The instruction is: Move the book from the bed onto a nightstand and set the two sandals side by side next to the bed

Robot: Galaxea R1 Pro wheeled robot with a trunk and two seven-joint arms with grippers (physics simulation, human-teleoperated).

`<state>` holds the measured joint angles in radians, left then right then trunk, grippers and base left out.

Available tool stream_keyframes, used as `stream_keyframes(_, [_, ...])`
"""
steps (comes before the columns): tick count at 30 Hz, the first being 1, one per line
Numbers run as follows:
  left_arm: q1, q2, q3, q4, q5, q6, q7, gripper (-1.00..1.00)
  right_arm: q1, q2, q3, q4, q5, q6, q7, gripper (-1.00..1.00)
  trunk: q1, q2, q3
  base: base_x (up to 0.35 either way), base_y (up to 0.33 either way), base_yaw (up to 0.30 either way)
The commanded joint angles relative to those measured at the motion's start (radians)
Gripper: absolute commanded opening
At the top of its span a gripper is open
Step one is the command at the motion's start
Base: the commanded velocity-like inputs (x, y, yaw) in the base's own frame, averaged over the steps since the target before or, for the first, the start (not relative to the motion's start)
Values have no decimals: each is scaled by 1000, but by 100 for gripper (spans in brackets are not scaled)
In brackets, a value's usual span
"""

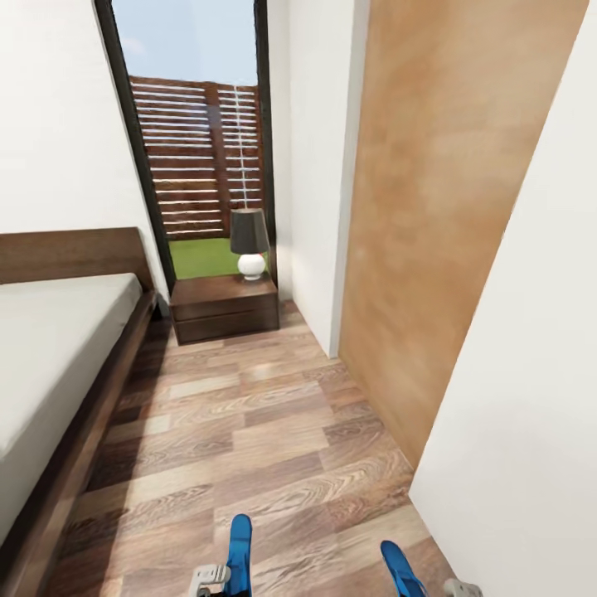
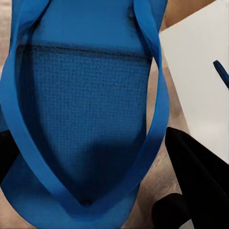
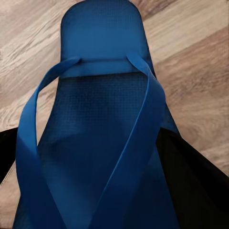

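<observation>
Clamped one blue sandal [image 2: 86,119] in the left gripper [image 1: 217,578] and its twin [image 3: 100,143] in the right gripper [image 1: 448,587], apparently for carrying along the floor [image 1: 265,448] beside the bed [image 1: 58,348], toward the nightstand [image 1: 224,307]

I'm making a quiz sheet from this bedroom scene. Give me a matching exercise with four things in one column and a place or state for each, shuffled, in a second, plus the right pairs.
Things:
1. lamp
2. nightstand
3. mattress
4. two sandals

Places or states:
A. bare and light grey, on the dark wooden bed frame
B. against the tall window, beside the head of the bed
C. bright blue, held up at the near edge of the head view, one at each end effector
D. standing on the nightstand's top

Pairs: 1-D, 2-B, 3-A, 4-C
</observation>
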<state>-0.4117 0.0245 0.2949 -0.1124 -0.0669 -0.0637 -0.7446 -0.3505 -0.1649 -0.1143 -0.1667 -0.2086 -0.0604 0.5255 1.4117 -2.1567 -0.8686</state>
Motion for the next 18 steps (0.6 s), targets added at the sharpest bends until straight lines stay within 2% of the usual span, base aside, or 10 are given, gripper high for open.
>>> stream_keyframes(1, [-1, 0, 5, 1, -7, -7, -2, -100, 0, 0, -7, 1, -1, -1, 5, -100, 0, 0, -1, 333, 0, 216])
stream_keyframes(6, [-1, 0, 4, 2, -7, -7, -2, -100, 0, 0, -7, 1, -1, -1, 5, -100, 0, 0, -1, 330, 0, 141])
stream_keyframes(18, [-1, 0, 4, 2, -7, -7, -2, -100, 0, 0, -7, 1, -1, -1, 5, -100, 0, 0, -1, 319, 0, 12])
